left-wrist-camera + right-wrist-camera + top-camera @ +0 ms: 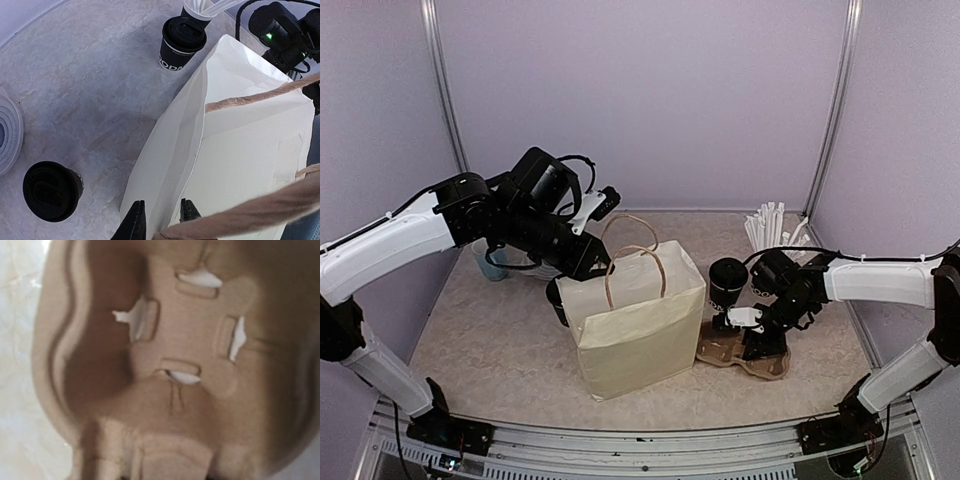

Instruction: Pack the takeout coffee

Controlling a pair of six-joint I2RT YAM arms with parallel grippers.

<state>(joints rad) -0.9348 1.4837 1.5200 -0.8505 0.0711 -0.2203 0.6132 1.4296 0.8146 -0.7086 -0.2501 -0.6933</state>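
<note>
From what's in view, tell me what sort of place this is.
Likely a robot test cell staged for takeout packing: bare walls on metal posts, a bag, lidded cups.

I see the brown moulded-pulp cup carrier filling my view, white showing through four slits around its centre, pale marbled table at left.
</note>
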